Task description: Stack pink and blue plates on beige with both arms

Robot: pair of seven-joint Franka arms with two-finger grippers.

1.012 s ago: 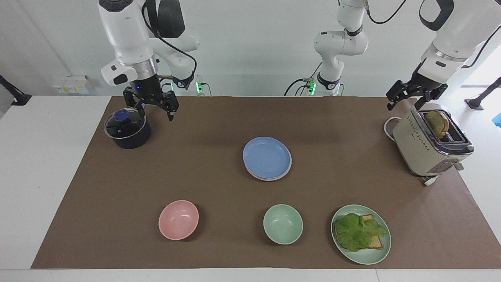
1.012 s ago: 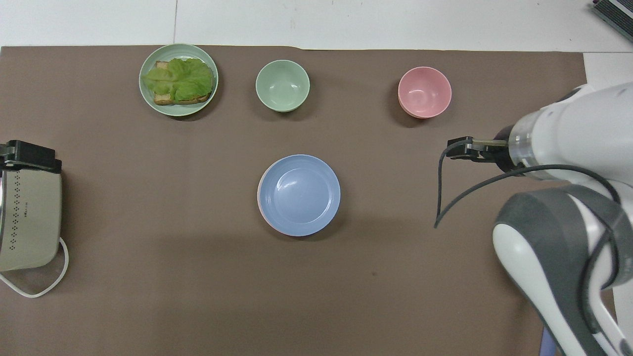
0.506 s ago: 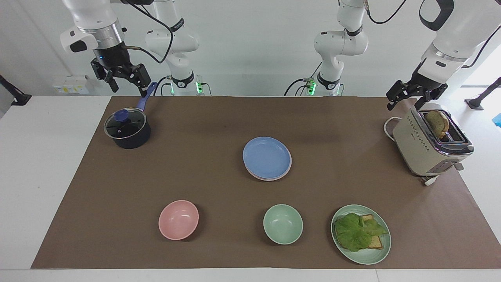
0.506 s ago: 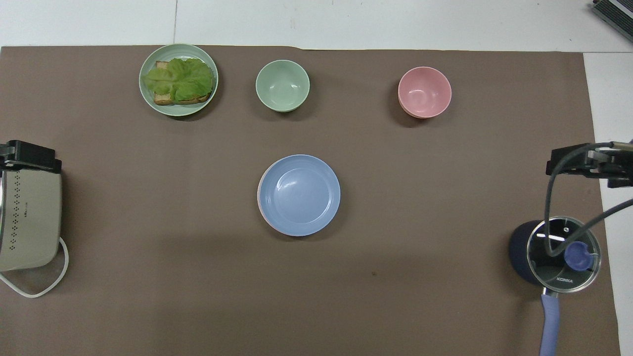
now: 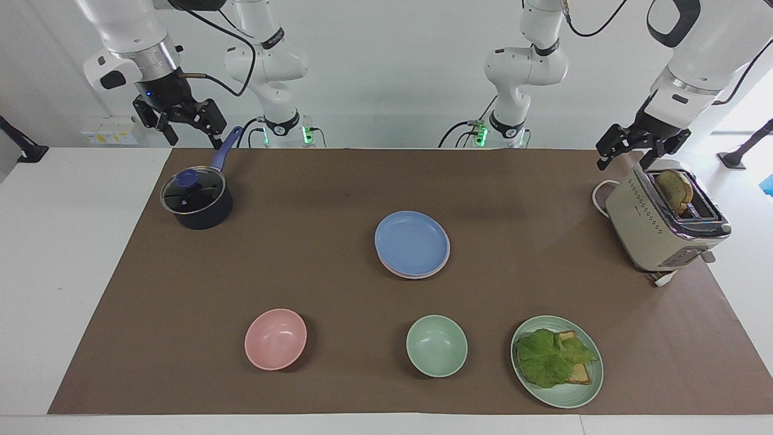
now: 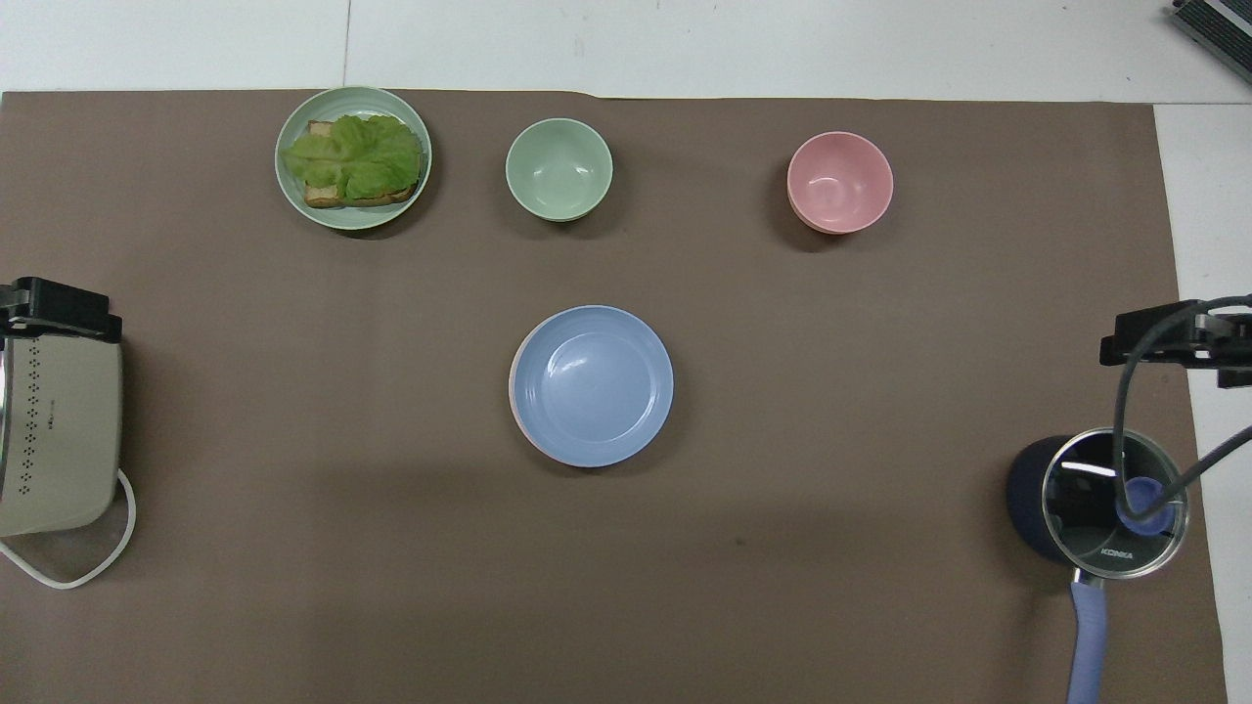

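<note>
A periwinkle blue plate [image 5: 412,243] [image 6: 593,383] lies in the middle of the brown mat, on top of a pale pink plate [image 5: 423,275] of which only a thin rim [image 6: 512,386] shows. The beige plate is hidden. My right gripper [image 5: 192,138] [image 6: 1169,340] hangs open and holds nothing. It is raised over the right arm's end of the table, on the side of the pot away from its handle. Over the toaster at the other end, my left gripper [image 5: 625,161] [image 6: 59,308] waits open and holds nothing. Neither gripper touches the plates.
A dark pot [image 5: 196,202] with a glass lid and blue handle stands under the right gripper. A cream toaster [image 5: 661,226] holds a toast slice. Farther from the robots than the plates are a pink bowl [image 5: 275,338], a mint-green bowl [image 5: 436,345] and a green plate [image 5: 567,396] with lettuce and toast.
The right arm has risen off the pot and drawn back toward its own end of the table, uncovering the pot in the overhead view. The left arm and the plates have not moved.
</note>
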